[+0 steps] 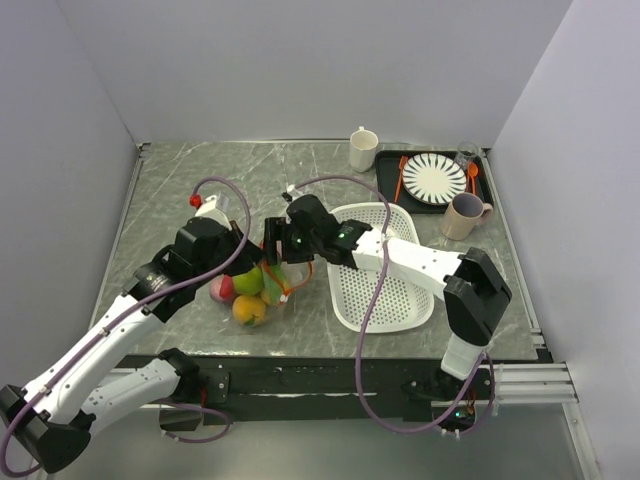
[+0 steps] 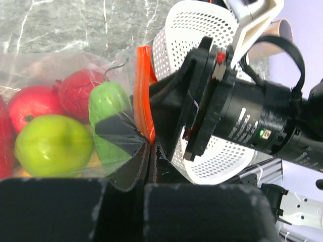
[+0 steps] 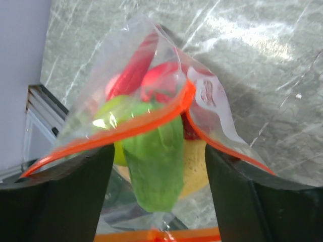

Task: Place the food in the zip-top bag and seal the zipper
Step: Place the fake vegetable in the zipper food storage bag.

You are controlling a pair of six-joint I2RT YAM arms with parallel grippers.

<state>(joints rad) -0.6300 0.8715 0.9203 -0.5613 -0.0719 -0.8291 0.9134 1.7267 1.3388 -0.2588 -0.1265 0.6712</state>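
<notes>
The zip-top bag (image 1: 248, 297) lies between the two arms, its mouth held up. Through the clear plastic show a green ball (image 2: 53, 146), a red ball (image 2: 28, 106), a yellow ball (image 3: 194, 171) and a red chilli (image 3: 133, 65). My left gripper (image 2: 150, 146) is shut on the bag's edge at the orange-red zipper (image 2: 144, 96). The green cucumber (image 3: 154, 166) sits in the bag's open mouth. My right gripper (image 3: 157, 161) is open around it, with a gap on each side. The zipper (image 3: 136, 126) gapes apart. I cannot see its white slider.
A white perforated basket (image 1: 385, 290) lies right of the bag, under the right arm. At the back right, a black tray (image 1: 482, 190) carries a striped plate (image 1: 434, 178) and orange cutlery. A white mug (image 1: 363, 149) and a mauve mug (image 1: 465, 215) stand nearby.
</notes>
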